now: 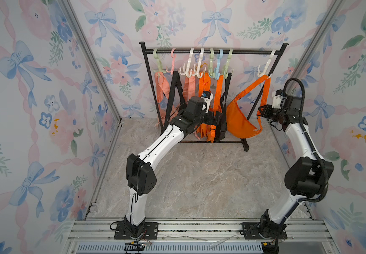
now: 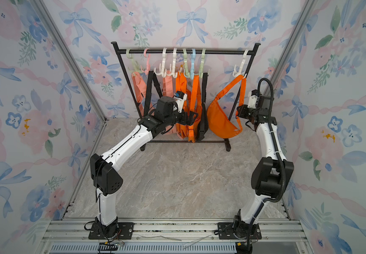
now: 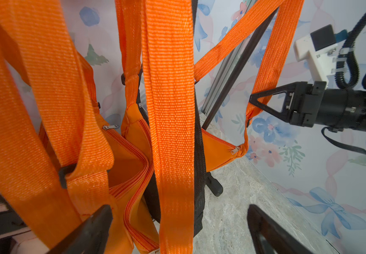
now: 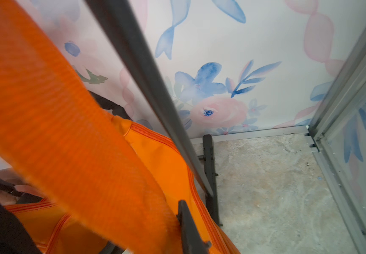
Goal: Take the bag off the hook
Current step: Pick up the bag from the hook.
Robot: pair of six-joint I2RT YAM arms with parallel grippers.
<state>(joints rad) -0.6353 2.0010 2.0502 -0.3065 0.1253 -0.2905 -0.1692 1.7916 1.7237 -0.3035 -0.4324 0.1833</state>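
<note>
Reaching level from the side, the right arm (image 1: pixel 296 136) pinches its jaws on the orange bag's (image 1: pixel 239 118) strap (image 1: pixel 266 90), while the left arm's (image 1: pixel 162 140) jaws gape empty among neighbouring straps (image 3: pixel 169 110).

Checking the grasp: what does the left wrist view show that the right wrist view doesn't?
Left wrist only: the right gripper side-on, closed on the orange strap; the left gripper, open. Right wrist only: the aluminium rail under the back wall. Both: the orange bag, that strap, the rack's leg and foot.

The blurred orange strap (image 4: pixel 72 136) hides one finger of the right claw (image 4: pixel 173 217).
</note>
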